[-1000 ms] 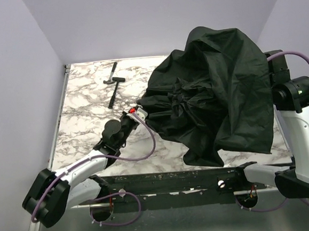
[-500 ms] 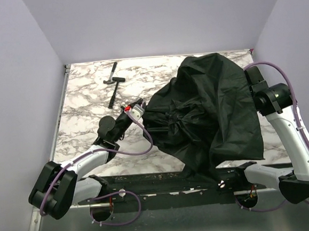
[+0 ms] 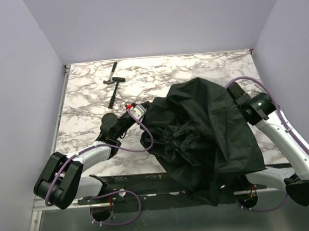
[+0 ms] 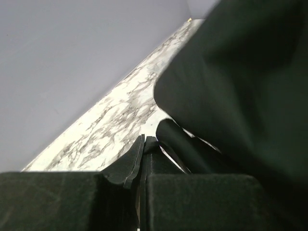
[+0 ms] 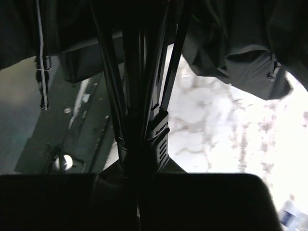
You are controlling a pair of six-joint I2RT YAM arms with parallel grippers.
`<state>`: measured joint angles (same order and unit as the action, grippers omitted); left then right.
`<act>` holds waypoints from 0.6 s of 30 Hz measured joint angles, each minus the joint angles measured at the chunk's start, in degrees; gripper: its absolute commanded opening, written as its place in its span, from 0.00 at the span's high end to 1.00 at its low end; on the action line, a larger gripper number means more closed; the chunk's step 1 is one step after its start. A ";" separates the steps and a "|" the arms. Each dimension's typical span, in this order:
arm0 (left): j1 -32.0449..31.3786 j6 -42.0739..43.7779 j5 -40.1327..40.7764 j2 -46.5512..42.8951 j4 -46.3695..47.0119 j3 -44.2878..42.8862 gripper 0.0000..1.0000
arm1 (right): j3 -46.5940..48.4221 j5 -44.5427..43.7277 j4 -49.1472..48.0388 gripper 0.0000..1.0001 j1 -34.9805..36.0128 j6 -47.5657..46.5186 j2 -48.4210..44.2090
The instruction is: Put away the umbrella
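1. The umbrella (image 3: 204,135), a black heap of slack canopy, covers the right-centre of the marble counter (image 3: 84,107), between the two arms.
2. Its near hem spills past the counter's near edge and drapes over the dark rail (image 3: 133,184) that runs between the arm bases.
3. The left gripper (image 3: 136,110) lies at the canopy's left edge with its jaws pressed together. Its wrist view shows a fold of fabric just beside the tips, and it cannot be told whether any cloth is caught between them.
4. The right gripper (image 5: 140,166) is hidden under the canopy in the overhead view. Its wrist camera shows the jaws pinching the umbrella at a ribbed black collar (image 5: 158,139), with thin ribs (image 5: 108,72) rising from it into the dark fabric.
5. A black-handled hammer (image 3: 112,86) lies near the far-left corner, well apart from the canopy.
6. Open marble runs along the far edge behind the canopy and across the left side around the hammer. On the right, the fabric reaches the right arm (image 3: 284,137), which stands close to the wall.
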<state>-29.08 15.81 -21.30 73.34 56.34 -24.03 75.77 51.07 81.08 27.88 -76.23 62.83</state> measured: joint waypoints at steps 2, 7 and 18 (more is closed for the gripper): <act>0.20 -0.76 -0.85 0.00 0.61 -0.15 1.00 | -4.68 -0.24 -0.02 1.00 0.87 -1.68 -0.07; 0.42 -3.82 -4.46 1.25 1.97 -2.08 1.00 | -8.94 -1.97 -0.33 1.00 1.42 -4.92 -0.39; 0.48 -5.49 -8.20 7.06 3.13 -7.65 1.00 | -7.87 -8.66 -0.74 1.00 4.81 -12.90 -0.04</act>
<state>-28.60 10.33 -29.50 80.40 59.46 -31.68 67.90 42.41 80.34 32.69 -89.12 62.78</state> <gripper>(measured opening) 0.009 0.069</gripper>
